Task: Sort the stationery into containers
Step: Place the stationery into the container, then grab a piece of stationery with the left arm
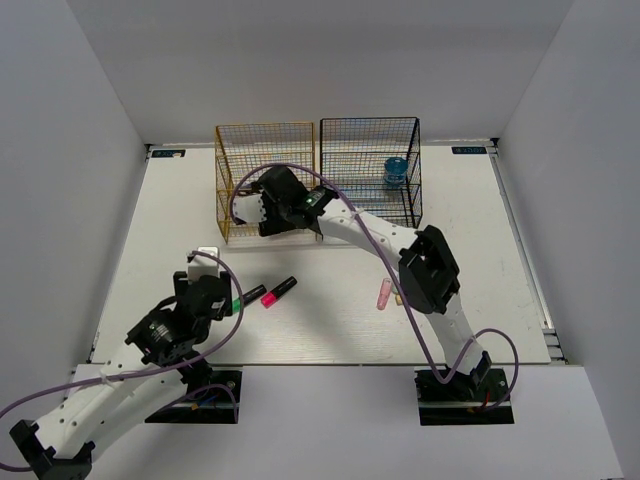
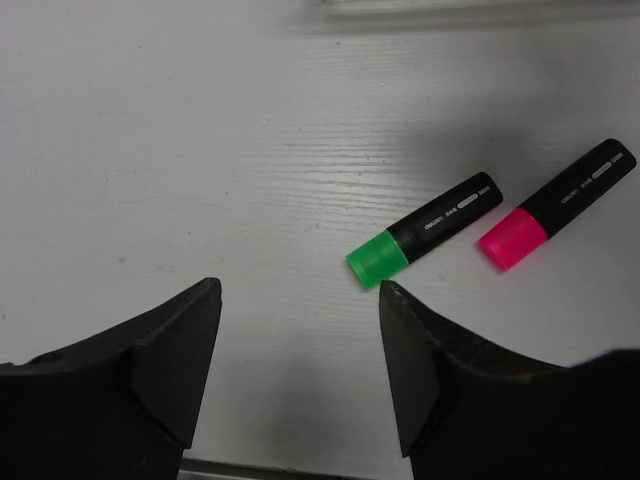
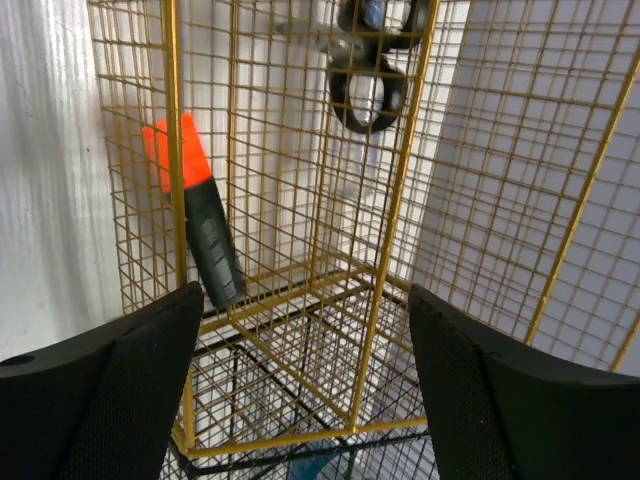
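Both spread wide and empty: left gripper (image 2: 300,290), right gripper (image 3: 300,300).
We see the left one hanging over the table (image 2: 150,120), green highlighter (image 2: 425,230) and pink highlighter (image 2: 557,203) just ahead; the right faces the gold rack (image 3: 398,190) (orange highlighter (image 3: 195,215) and scissors (image 3: 370,90) inside). A blue jar (image 1: 395,172) sits in the black rack (image 1: 365,140).

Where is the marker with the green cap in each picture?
Top external: the green-capped highlighter lies lower left of the middle, with its cap pointing left.
Left wrist: it lies right of the middle, slanted, with the cap at its lower left end.
Right wrist: not in it.
Shared landmark: the pink-capped highlighter lies just to its right in both views.
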### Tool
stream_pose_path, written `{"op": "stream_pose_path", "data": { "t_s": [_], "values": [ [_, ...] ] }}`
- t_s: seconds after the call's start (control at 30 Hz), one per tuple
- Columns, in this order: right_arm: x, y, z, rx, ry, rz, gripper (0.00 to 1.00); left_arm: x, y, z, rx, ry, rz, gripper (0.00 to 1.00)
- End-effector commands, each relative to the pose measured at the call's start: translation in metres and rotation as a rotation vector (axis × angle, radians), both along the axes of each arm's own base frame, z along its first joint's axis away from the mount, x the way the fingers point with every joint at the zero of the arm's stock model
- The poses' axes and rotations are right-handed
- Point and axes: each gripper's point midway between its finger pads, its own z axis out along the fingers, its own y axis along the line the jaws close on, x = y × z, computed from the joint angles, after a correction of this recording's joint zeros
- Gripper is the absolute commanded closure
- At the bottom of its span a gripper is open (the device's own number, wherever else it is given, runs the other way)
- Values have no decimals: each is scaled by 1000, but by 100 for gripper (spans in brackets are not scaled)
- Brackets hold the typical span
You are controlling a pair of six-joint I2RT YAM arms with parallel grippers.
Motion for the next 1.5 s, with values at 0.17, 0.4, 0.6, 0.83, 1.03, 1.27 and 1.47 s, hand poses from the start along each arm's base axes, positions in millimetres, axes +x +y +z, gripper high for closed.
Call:
{"op": "stream_pose_path", "data": {
  "t_s": [0.17, 0.4, 0.6, 0.83, 1.03, 1.27, 1.47],
  "values": [
    [-6, -4, 62, 204, 37, -79, 68, 3, -10, -12, 10, 30, -48, 74],
    [-61, -36, 94, 366, 227, -101, 55, 8, -33, -28, 35, 132, -162, 41],
    [-160, -91, 99, 390, 527, 86, 51, 23, -52, -50, 12, 308, -314, 24],
    [-222, -147, 59, 392, 709, 129, 94, 46, -74, -59, -146, 402, -426, 49],
    [-238, -167, 36, 418, 799, 90, 76, 54, -83, -65, -135, 453, -520, 43],
    [-246, -176, 29, 459, 877, 70, 73, 58, -76, -89, -71, 497, -540, 43],
    [-243, -182, 31, 494, 896, 50, 73, 58, -67, -98, -3, 550, -542, 43]
  ]
}}
